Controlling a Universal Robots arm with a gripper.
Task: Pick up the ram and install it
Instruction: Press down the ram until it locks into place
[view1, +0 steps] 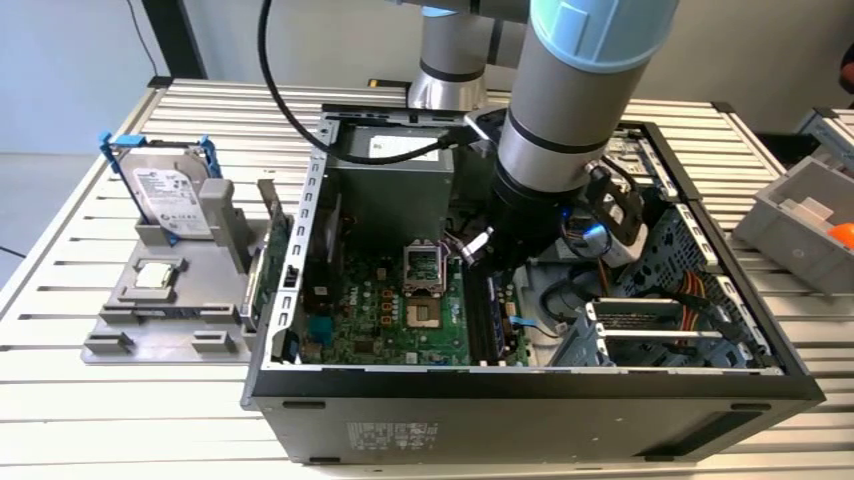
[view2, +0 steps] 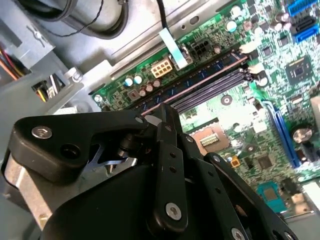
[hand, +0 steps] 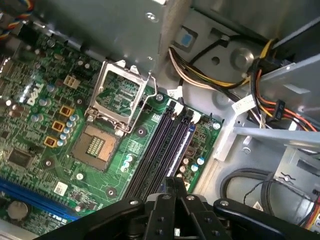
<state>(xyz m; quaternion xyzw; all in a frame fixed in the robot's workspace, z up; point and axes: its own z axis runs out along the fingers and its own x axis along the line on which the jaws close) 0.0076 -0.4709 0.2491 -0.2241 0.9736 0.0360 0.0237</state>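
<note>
down inside the open computer case (view1: 534, 400) on the slatted table (view1: 80, 420), arm lowered over the green motherboard (hand: 50, 150). in both wrist views, gripper (hand: 172, 186) (view2: 167, 112) with black fingers (hand: 162, 200) pressed almost together, pinching the thin top edge of the ram (hand: 181, 150). ram standing on edge along the outermost of the dark memory slots (hand: 157, 150), on the side away from the silver cpu socket (hand: 120, 92), its blue end near the white slot clips; cannot tell whether fully seated. in the exterior view, gripper (view1: 478, 262) just above the same dark stick (view1: 491, 315), between the socket and the drive cage (view1: 654, 330). well apart, toward the exterior view's left, outside the case: hard drive (view1: 171, 195) with blue rails upright in a grey stand (view1: 160, 320), green expansion card (view1: 278, 265) upright just beside the case wall. toward the exterior view's right, a grey bin (view1: 801, 210) on the table.
</note>
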